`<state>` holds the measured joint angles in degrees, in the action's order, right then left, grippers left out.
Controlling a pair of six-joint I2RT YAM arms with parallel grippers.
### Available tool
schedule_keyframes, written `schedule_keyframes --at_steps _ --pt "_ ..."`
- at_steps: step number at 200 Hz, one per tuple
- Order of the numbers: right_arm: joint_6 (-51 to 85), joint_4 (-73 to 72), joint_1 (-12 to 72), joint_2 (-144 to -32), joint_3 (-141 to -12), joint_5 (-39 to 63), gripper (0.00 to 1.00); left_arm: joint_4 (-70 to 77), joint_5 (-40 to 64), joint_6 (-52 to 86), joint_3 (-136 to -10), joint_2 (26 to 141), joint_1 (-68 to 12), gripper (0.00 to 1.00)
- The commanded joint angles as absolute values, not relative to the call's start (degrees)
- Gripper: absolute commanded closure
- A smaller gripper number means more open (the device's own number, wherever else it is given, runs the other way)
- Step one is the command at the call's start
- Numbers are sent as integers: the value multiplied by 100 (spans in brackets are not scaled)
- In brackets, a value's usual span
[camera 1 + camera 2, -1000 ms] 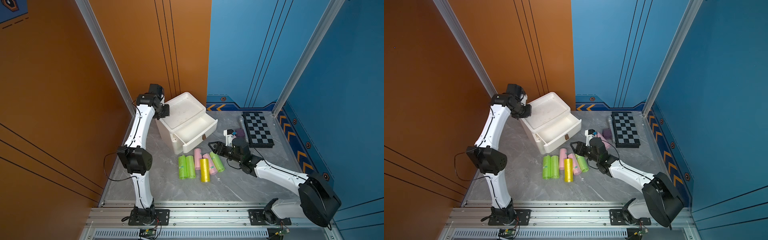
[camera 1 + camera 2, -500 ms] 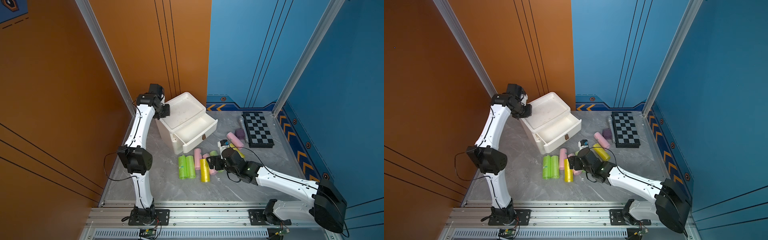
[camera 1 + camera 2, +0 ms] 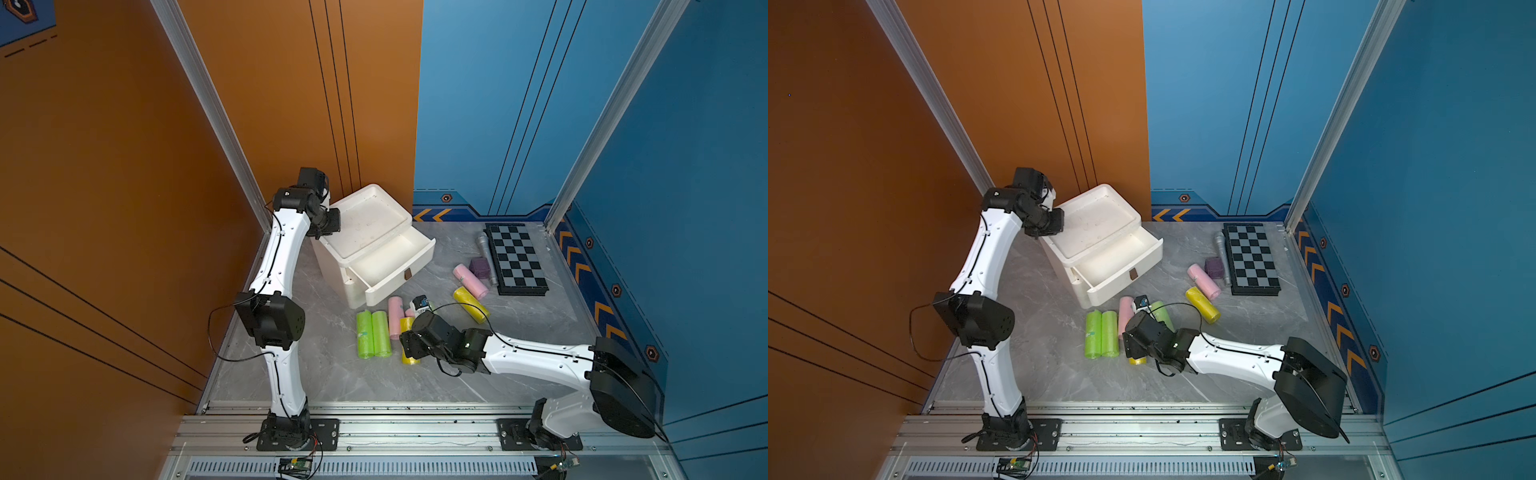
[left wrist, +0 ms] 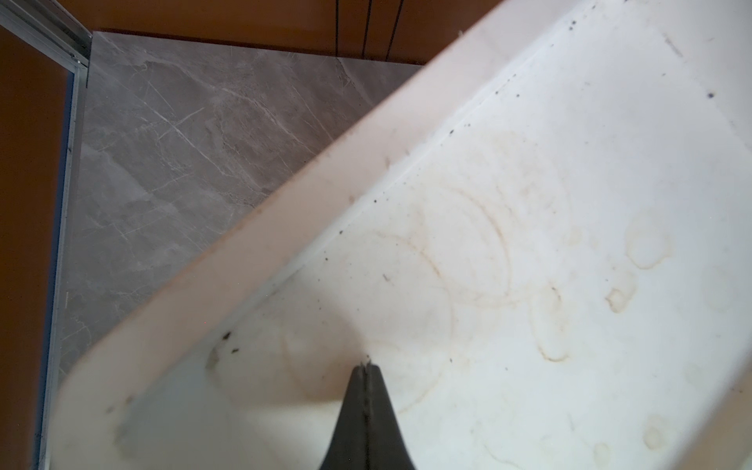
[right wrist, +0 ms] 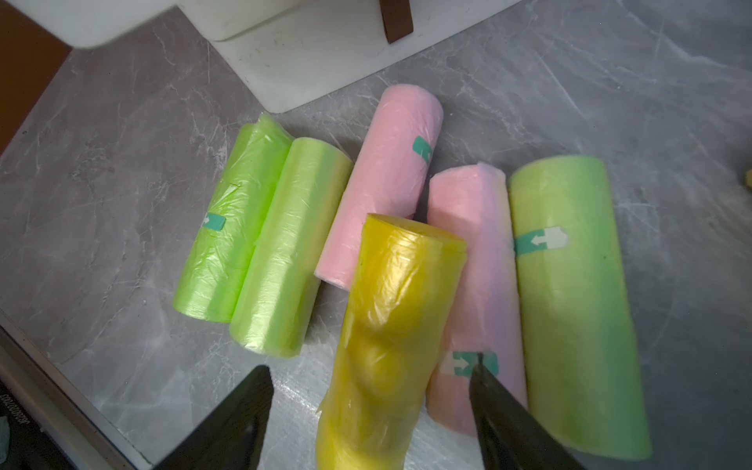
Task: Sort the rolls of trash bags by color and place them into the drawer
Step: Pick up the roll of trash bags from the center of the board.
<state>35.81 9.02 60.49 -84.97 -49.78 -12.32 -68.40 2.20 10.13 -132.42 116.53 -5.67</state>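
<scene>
Both top views show a white cabinet (image 3: 361, 224) at 11 o'clock on the grey tabletop (image 3: 316, 365), its empty drawer (image 3: 390, 262) pulled open toward 4 o'clock. At the drawer's 6 o'clock lies a cluster: two green rolls (image 3: 373, 334) side by side, a pink roll (image 3: 395, 309) just beside them, and a yellow roll (image 3: 411, 358) mostly hidden under the right hand (image 3: 409, 343). A far yellow roll (image 3: 470, 304) and far pink roll (image 3: 469, 281) lie apart at the cluster's 2 o'clock, near a chessboard (image 3: 515, 259). The left hand (image 3: 330, 220) sits at the cabinet's 9 o'clock rim. The left wrist view shows that hand's fingers (image 4: 350, 427) pressed together, holding nothing, above the cabinet's stained top tray (image 4: 529, 203). The right wrist view shows the right hand spread around the yellow roll without gripping it: one finger above bare tabletop, the other above a second pink roll (image 5: 472, 264) that touches the yellow one. A good grasp likely needs that finger nudged into the seam between yellow and pink, so only the yellow roll is caught; then a gentle squeeze on the soft, slippery-looking film and a clear lift toward the drawer at 12 o'clock.
</scene>
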Motion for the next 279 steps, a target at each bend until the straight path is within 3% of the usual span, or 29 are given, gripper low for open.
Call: schedule_keyframes --at_steps 1,60,148,167,214,279 --pt "3639 1081 6056 -8689 -5103 -1378 22 -7361 314 989 -13004 11778 -589 100" --pt "3716 1081 6023 -9192 -5225 -1334 25 -7356 309 985 -12950 11759 -571 100" --pt "3865 1084 6029 -9364 -5236 -1523 46 -7356 336 967 -12947 11777 -560 100" --pt "3925 1152 6021 -9154 -5183 -1461 52 -7356 353 967 -12946 11778 -562 100" --pt "4101 1388 5924 -8391 -5102 -1260 53 -7356 373 967 -12964 11786 -544 100" --pt "4662 1761 5486 -7047 -5423 197 54 -7356 374 986 -12982 11751 -527 100"
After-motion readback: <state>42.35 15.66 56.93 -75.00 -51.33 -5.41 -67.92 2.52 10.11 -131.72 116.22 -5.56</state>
